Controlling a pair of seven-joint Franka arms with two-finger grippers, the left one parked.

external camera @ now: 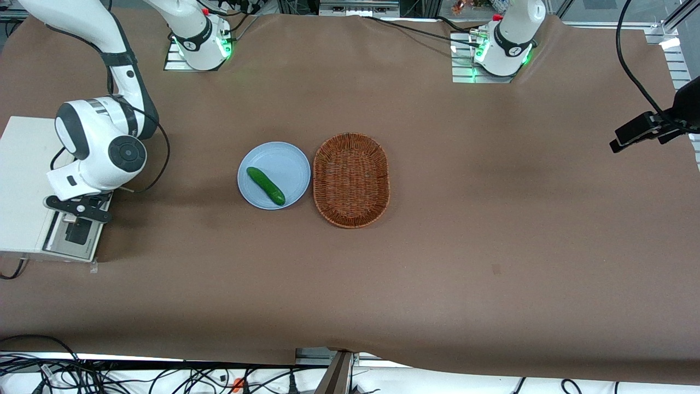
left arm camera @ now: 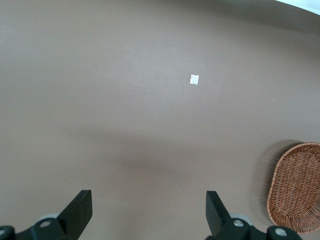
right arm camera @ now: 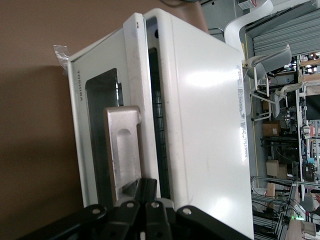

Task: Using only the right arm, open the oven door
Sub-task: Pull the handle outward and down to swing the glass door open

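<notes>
The cream-white toaster oven (external camera: 22,180) stands at the working arm's end of the table. Its cream-white oven door (external camera: 57,243) faces up toward the front camera. In the right wrist view the oven door (right arm camera: 95,150) stands slightly ajar, with a dark gap and a wire rack showing between it and the oven body (right arm camera: 205,125). The silver bar handle (right arm camera: 122,145) sits beside the dark glass window (right arm camera: 102,85). The white right arm (external camera: 101,142) reaches over the oven. Its black gripper (external camera: 78,230) is on the door. The gripper (right arm camera: 150,187) has its fingers together, tucked against the end of the handle.
A blue plate (external camera: 284,161) holding a green cucumber (external camera: 266,186) sits mid-table, beside a brown wicker basket (external camera: 351,180). The basket also shows in the left wrist view (left arm camera: 297,187), with a small white tag (left arm camera: 194,79) on the brown cloth. A black gripper hangs at the parked arm's end.
</notes>
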